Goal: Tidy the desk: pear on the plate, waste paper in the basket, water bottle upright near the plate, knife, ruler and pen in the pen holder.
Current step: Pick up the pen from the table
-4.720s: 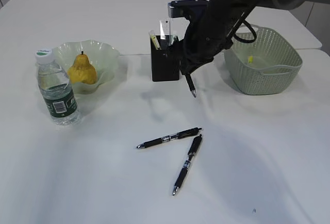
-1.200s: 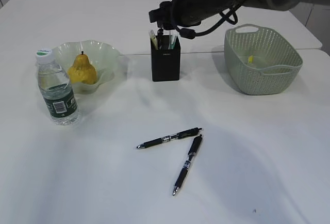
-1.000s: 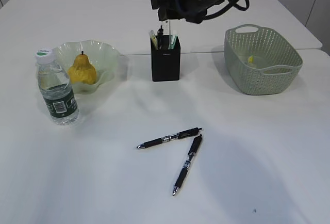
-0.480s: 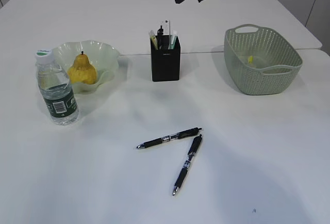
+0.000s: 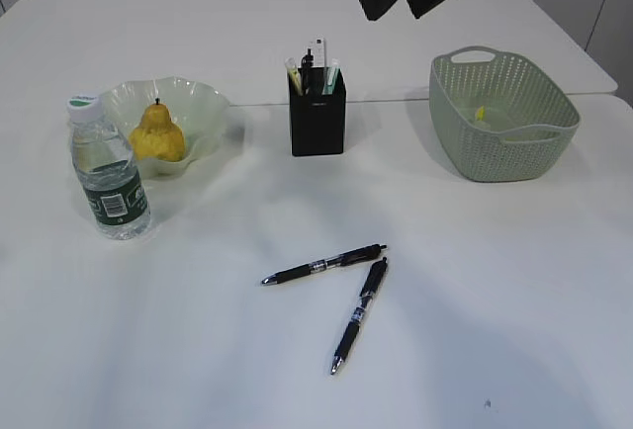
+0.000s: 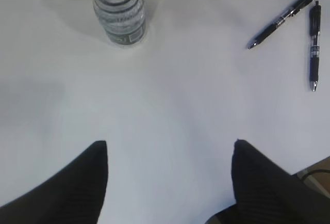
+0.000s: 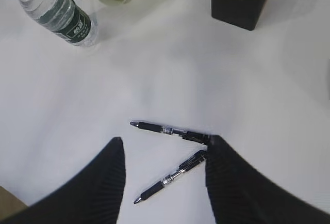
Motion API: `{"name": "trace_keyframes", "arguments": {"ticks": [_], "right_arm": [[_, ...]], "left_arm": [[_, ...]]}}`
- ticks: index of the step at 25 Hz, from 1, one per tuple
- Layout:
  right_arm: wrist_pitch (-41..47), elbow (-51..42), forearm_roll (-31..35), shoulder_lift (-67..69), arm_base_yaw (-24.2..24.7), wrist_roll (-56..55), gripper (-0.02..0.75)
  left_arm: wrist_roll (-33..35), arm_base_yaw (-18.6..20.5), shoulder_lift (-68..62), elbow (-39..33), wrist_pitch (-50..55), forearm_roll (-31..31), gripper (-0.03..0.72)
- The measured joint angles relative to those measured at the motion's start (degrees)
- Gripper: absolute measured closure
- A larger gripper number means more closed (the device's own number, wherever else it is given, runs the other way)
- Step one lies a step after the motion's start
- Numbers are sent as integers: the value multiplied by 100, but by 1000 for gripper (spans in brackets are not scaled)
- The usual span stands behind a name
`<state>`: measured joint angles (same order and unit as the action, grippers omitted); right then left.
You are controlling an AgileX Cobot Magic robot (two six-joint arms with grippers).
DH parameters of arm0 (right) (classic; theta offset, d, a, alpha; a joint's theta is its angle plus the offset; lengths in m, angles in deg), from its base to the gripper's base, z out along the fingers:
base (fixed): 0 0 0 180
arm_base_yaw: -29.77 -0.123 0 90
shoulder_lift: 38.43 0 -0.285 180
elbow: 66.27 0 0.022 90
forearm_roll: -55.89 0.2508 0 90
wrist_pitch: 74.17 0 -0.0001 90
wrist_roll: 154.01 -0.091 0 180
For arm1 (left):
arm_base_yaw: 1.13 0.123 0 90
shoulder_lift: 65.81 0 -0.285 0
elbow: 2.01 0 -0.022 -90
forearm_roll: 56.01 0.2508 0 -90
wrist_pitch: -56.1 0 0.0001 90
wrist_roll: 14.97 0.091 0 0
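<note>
Lying nearest on the white desk (image 5: pixel 514 330) are two black pens, one pen (image 5: pixel 359 315) pointing toward the front edge and the other pen (image 5: pixel 324 265) lying crosswise, their rear ends almost meeting. The left gripper (image 6: pixel 170 167) is hanging open over bare desk, holding nothing. Further back on the left, the water bottle (image 5: pixel 108 169) is standing upright just beside the plate (image 5: pixel 203 108), and the pear (image 5: pixel 158 133) is sitting on that plate. In the middle, the black pen holder (image 5: pixel 317 123) is standing with several items sticking out of it. On the right, the basket (image 5: pixel 501 116) is holding a small yellowish scrap (image 5: pixel 480 113). Highest and farthest, the right gripper (image 7: pixel 164 168) is hovering with its fingers spread apart and empty.
</note>
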<state>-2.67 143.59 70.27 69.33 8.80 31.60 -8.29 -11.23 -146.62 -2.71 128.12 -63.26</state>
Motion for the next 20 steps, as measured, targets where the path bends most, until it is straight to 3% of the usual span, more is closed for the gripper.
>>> {"name": "trace_keyframes", "arguments": {"ticks": [5, 9, 14, 20], "right_arm": [[12, 0, -406, -229, 0, -257, 332], [33, 0, -1011, -397, 0, -512, 332], [44, 0, -1207, -751, 10, -561, 332], [68, -141, -1738, -1362, 10, -561, 338]], "left_arm": [[206, -143, -409, 679, 0, -35, 161], [352, -668, -819, 1182, 0, 24, 161], [387, -1292, -1352, 1675, 0, 317, 161], [387, -1560, -1924, 1908, -22, 388, 161]]}}
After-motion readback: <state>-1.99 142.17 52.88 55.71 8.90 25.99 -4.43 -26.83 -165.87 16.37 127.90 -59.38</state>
